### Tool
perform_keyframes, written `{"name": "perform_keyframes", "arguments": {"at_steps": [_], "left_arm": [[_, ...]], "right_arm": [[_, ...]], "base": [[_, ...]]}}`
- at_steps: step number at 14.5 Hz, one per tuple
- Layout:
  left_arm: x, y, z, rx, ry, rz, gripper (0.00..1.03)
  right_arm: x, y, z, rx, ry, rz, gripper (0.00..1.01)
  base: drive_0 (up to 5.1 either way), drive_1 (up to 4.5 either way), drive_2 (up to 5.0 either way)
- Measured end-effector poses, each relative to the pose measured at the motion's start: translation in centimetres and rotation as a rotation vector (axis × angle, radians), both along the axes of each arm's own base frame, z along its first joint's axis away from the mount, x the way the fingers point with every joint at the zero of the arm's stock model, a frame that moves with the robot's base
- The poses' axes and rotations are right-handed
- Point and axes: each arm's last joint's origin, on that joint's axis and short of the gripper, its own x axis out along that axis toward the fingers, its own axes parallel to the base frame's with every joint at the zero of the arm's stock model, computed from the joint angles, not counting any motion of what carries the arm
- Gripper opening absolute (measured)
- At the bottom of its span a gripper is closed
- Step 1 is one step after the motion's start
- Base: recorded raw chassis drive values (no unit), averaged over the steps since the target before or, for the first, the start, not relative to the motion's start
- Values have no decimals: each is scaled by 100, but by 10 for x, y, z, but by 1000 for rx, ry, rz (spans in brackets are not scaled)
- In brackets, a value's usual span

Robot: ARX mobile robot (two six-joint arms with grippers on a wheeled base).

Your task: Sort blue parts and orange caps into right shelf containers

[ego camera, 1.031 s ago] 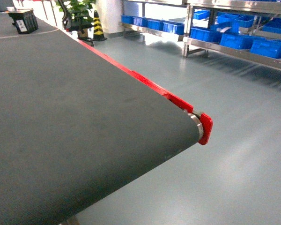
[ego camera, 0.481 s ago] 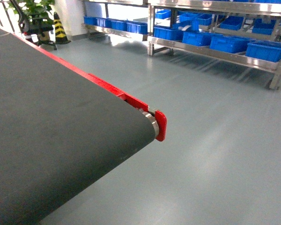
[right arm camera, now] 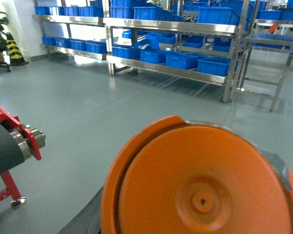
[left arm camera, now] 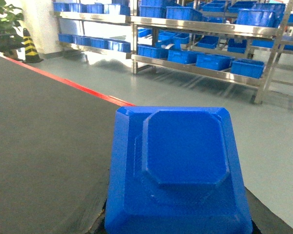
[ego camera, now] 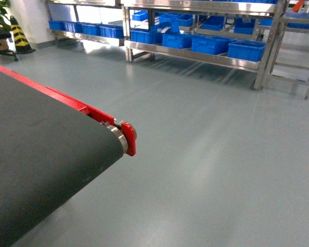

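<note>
- From where I stand, the left arm carries a blue part right up against its wrist camera. The fingers themselves show only as dark edges on either side of it, but they are spread a little under halfway and most likely clamp it.
- The right arm likewise has an orange cap filling the lower half of its wrist view. Its fingers are only partly visible too, but they are open about halfway, most likely held apart by the cap.
- Neither gripper appears in the head view.
- The right shelf containers sit in a row on the low tier of a steel rack, well ahead of both loads and across a broad stretch of bare grey floor.
- More blue crates fill the upper tier, seen from the right wrist.
- The rack's long axis runs across the view, so the crates present their long sides toward the arms.
- The right arm's load looks the nearer to the rack; the conveyor belt lies below and beside the left load.
- The belt's red end bracket marks the edge to clear on the left.
- A small steel stand stands just beside the rack's right end.
- My guess is the base must close the floor gap before either piece can be dropped in.
</note>
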Motion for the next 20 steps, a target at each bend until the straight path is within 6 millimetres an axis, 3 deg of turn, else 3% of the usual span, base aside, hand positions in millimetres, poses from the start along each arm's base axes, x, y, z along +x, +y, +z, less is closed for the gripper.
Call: {"name": "perform_keyframes", "arguments": {"at_steps": [20], "left_arm": [[0, 0, 0, 0, 0, 0, 42]], "right_arm": [[0, 0, 0, 0, 0, 0, 46]], "base": [[-151, -151, -151]]}}
